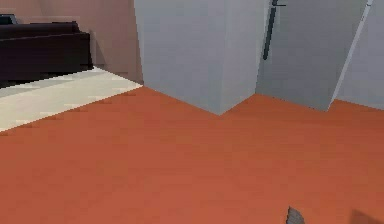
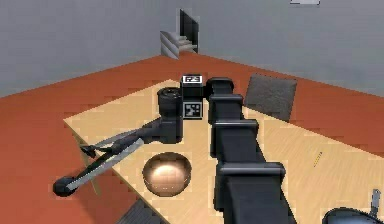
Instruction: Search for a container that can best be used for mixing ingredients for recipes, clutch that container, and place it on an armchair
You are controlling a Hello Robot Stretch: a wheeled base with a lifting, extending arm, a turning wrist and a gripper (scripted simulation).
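Red-orange floor [image 1: 150, 150] under grey walls, with a pale wooden table [image 2: 110, 125] out to the side and a grey chair [image 2: 270, 95] behind it. Dark arm [image 2: 235, 140] stretched low over the tabletop, gripper [image 2: 75, 168] slanting down toward the table's edge. Cannot tell whether holding anything. Just beside the thin fingers [image 2: 125, 138], coppery bowl [image 2: 167, 176] upright on the table.
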